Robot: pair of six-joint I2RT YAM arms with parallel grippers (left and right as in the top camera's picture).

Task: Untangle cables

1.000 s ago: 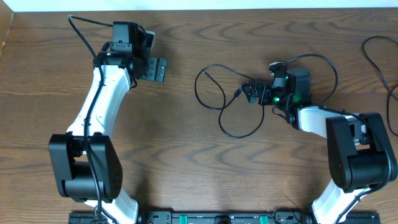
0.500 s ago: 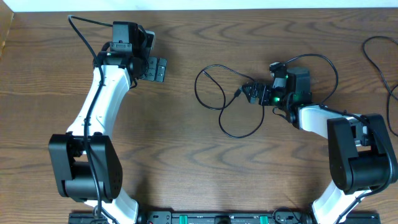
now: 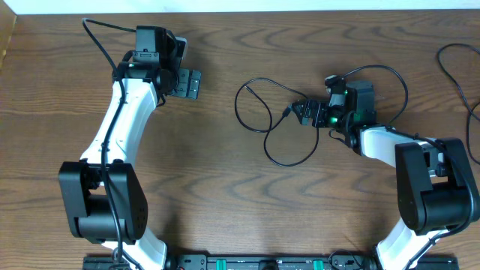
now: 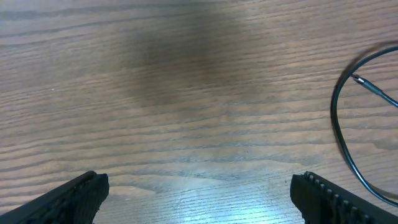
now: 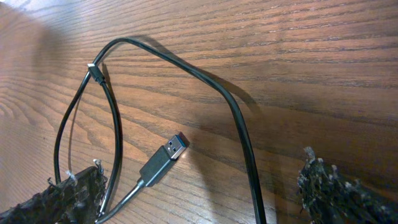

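A thin black cable (image 3: pixel 259 124) lies in loose loops on the wooden table between the two arms. My right gripper (image 3: pixel 301 112) is low over its right end, open. In the right wrist view the cable (image 5: pixel 239 118) and its USB plug (image 5: pixel 163 159) lie on the wood between the worn fingertips (image 5: pixel 333 190), untouched. A small plug (image 5: pixel 93 70) shows farther out. My left gripper (image 3: pixel 189 82) hangs open over bare wood, well left of the loops. Its wrist view shows only a cable arc (image 4: pixel 339 127) at the right edge, far from the gripper (image 4: pixel 199 205).
Another black cable (image 3: pixel 459 71) curls at the table's far right edge. A thicker black cord (image 3: pixel 394 79) arcs from the right arm's wrist. The table's back edge (image 3: pixel 240 12) runs along the top.
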